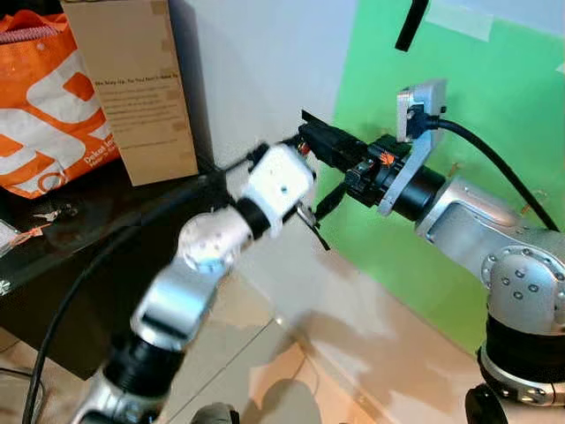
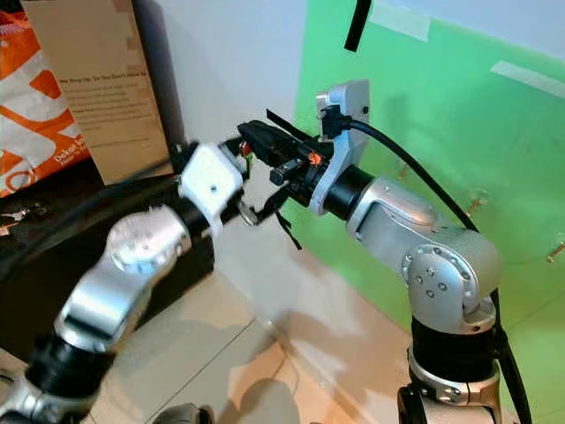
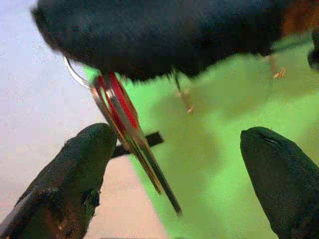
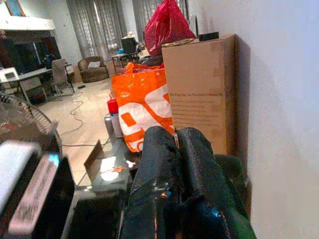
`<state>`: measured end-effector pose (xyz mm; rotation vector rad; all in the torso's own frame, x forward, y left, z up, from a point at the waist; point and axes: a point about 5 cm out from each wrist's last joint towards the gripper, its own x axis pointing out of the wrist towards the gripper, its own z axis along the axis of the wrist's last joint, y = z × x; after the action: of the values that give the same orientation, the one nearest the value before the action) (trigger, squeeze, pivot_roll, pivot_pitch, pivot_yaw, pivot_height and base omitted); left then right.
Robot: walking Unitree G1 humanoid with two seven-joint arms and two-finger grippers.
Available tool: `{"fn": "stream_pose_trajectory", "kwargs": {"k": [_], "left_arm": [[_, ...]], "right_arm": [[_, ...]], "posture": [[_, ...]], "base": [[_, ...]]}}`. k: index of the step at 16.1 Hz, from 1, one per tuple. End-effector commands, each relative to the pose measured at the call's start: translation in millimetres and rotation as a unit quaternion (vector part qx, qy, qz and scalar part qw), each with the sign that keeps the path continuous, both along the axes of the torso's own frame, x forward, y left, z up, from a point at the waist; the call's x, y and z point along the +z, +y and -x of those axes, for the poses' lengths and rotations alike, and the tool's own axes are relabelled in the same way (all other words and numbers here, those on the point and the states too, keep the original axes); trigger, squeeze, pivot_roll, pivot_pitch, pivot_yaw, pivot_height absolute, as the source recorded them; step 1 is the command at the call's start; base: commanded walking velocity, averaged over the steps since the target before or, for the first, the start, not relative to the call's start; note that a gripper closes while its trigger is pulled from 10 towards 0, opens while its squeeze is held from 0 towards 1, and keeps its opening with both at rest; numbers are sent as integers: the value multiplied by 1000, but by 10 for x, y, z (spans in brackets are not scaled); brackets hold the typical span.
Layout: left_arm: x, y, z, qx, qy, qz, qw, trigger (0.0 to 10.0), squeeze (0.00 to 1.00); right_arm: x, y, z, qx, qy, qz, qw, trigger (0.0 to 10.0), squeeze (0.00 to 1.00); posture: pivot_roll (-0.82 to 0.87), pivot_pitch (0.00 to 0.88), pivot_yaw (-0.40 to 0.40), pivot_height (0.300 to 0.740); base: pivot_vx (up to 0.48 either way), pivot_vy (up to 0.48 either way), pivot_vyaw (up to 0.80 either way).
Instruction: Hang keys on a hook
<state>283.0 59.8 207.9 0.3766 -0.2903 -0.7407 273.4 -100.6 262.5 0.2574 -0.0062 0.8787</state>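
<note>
Between the two arms, near the green wall panel [image 1: 494, 132], we find the keys [image 3: 130, 134] hanging from their ring, pinched by the right gripper [image 4: 174, 144], whose fingers are pressed together. The left gripper [image 3: 179, 169] stands wide apart around the blades, not touching them. We judge a slip likely if both grip at once or the ring twists. Blades point down, long axis slightly tilted. Hooks [image 3: 276, 72] sit farther off on the panel.
</note>
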Motion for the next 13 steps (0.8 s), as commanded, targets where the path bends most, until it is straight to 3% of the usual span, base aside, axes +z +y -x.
{"fn": "stream_pose_trajectory", "kwargs": {"k": [1,2,3,4,13], "left_arm": [[53,-38,32,3,-24,1,1000,10000,0],[51,-42,37,5,-25,5,1000,10000,0],[46,-52,46,10,-30,8,999,6275,0],[47,-54,47,10,-32,9,999,4353,0],[52,-142,48,4,-41,28,999,902,0]], "right_arm": [[6,-38,-16,-8,2,-7,1000,10000,0],[2,-38,-21,-8,4,-7,1000,10000,0],[-2,-42,-37,-10,6,-7,1000,10000,0],[-2,-42,-40,-10,7,-7,1000,10000,0],[-17,-39,-46,-5,11,-3,1000,10000,0]], "posture": [[14,0,-59,740],[14,0,-61,740],[15,0,-66,740],[15,0,-69,740],[7,0,-76,740]], "base": [[0,0,0],[0,0,0],[0,0,0],[0,0,0],[0,0,0]]}}
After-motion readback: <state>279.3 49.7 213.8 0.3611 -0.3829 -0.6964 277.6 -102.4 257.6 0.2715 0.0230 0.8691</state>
